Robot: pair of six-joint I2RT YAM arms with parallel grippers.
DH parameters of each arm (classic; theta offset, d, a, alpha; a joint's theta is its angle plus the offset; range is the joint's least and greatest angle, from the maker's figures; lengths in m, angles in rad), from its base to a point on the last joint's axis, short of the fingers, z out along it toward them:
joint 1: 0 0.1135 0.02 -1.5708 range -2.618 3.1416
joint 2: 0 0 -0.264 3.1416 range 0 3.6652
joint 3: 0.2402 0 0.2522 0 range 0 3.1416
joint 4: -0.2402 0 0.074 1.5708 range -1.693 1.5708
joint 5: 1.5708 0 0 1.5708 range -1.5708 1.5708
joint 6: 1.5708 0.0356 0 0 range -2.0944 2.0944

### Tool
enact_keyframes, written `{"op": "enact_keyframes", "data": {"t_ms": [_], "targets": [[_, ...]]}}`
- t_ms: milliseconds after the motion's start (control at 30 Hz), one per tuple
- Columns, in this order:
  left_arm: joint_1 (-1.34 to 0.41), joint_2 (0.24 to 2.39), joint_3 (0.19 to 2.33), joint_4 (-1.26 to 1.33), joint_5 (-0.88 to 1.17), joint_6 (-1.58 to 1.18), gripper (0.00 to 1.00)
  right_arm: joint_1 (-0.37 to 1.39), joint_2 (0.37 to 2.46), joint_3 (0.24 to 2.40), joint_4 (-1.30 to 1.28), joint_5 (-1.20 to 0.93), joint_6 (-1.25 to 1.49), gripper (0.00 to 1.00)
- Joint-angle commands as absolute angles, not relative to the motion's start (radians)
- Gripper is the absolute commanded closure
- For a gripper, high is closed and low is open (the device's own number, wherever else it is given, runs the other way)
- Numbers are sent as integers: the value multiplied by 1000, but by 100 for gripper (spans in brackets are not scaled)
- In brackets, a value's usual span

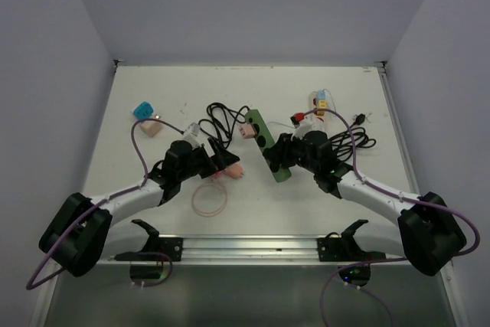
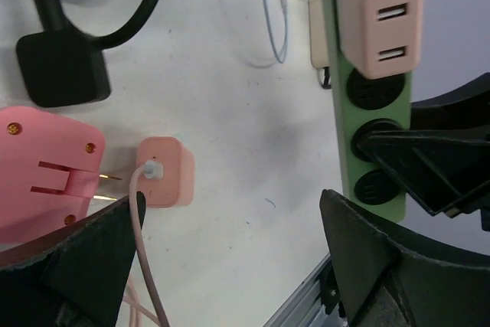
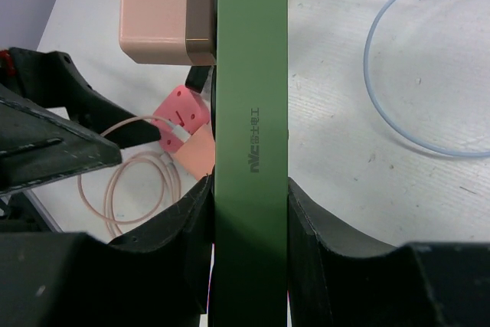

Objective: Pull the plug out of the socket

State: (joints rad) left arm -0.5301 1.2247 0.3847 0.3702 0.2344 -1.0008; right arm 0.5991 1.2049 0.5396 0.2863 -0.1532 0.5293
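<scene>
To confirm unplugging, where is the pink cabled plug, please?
Left wrist view: the plug lies on the table by the open left gripper, left of the green strip.

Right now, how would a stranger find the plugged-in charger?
Find the green power strip mid-table. A pale pink cube charger sits at its far end. Unlike the loose pink charger on the table, it shows two USB slots and carries no cable.

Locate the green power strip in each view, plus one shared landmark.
Top external: green power strip at centre, slanted.
Left wrist: right side, running top to bottom.
Right wrist: centre, running top to bottom.
Shared landmark: the pink charger plugged into it.
</scene>
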Motion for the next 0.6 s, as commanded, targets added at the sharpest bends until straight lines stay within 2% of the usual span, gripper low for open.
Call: {"op": "enact_keyframes", "data": {"t_ms": [0, 167, 400, 567], "targets": [[-520, 1134, 454, 290, 193, -944, 0, 618, 1189, 548, 362, -210, 500, 100], [-517, 1109, 567, 178, 161, -926, 1, 637, 1170, 540, 362, -206, 494, 100], [-517, 1209, 690, 83, 147, -945, 0, 663, 1167, 551, 351, -198, 482, 100], [-517, 1226, 698, 87, 133, -948, 0, 681, 1169, 558, 348, -192, 472, 100]]}}
